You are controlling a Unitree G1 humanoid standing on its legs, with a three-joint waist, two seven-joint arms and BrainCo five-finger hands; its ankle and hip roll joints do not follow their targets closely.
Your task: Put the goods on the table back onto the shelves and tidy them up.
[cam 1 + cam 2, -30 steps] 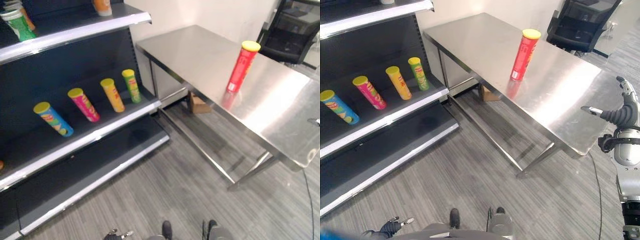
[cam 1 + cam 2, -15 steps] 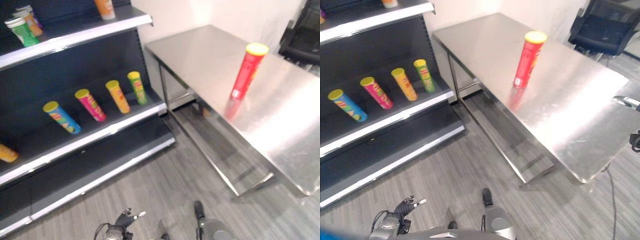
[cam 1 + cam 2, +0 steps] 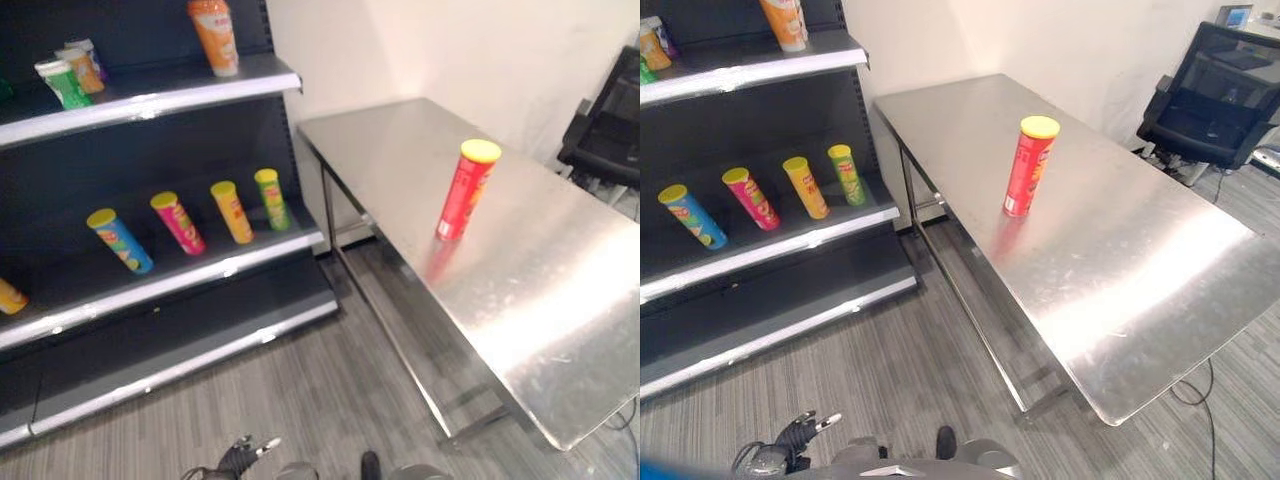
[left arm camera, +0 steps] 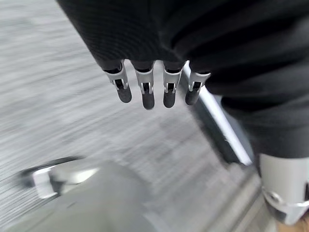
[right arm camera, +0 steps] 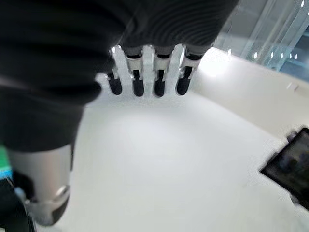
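A tall red can with a yellow lid [image 3: 464, 190] stands upright and alone on the steel table [image 3: 1140, 270]. Several cans stand upright in a row on the dark shelf's middle board [image 3: 190, 280]: blue [image 3: 120, 240], pink [image 3: 178, 222], yellow [image 3: 232, 211] and green [image 3: 269, 198]. An orange can [image 3: 214, 35] and a green one [image 3: 62, 84] stand on the top board. My left hand [image 3: 240, 458] hangs low near the floor, far from the table, its fingers [image 4: 145, 89] straight and empty. My right hand's fingers [image 5: 137, 72] are straight too and hold nothing.
A black office chair [image 3: 1215, 100] stands past the table's far right corner. Another orange can [image 3: 8, 297] stands at the middle board's left end. The shelf's bottom board [image 3: 150, 350] is bare. Grey plank floor [image 3: 870, 370] lies between shelf and table.
The whole picture has shifted, so the camera moved; the red can and the shelf cans stay put. My right hand has slid off the right eye view's right edge.
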